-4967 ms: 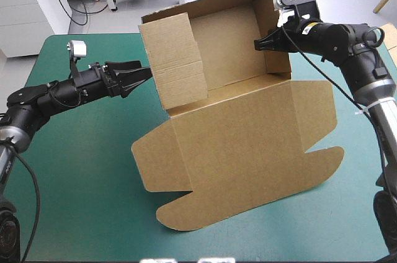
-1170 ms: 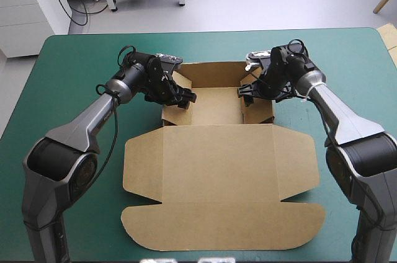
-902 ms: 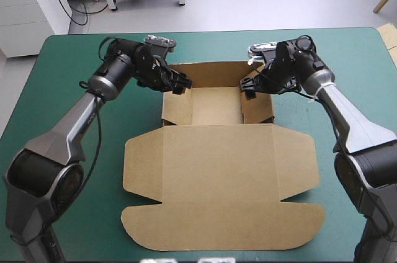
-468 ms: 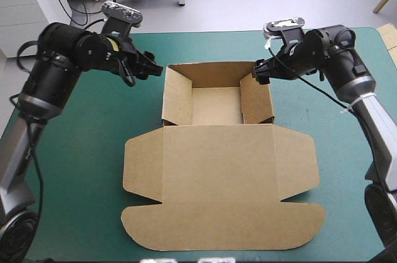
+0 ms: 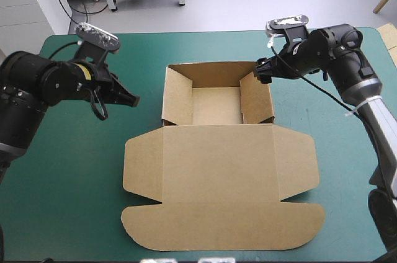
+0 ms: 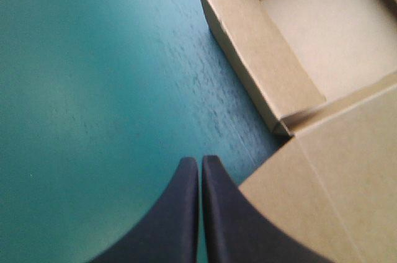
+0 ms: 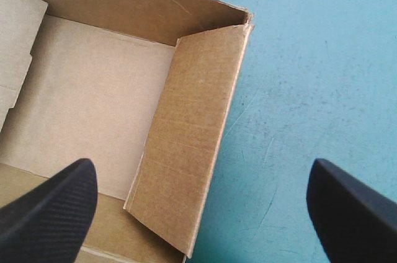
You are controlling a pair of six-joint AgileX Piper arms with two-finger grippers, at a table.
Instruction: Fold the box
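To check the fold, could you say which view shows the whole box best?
The high view: the box lies whole, walls raised, lid flat. The left wrist view shows one wall and a lid corner; the right wrist view, another wall and the floor.

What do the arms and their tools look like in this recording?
The left arm is black with bulky rounded joints. The right arm is black, turning silver-grey lower down. The left tool and the right tool each have two broad black fingers curved like fins.
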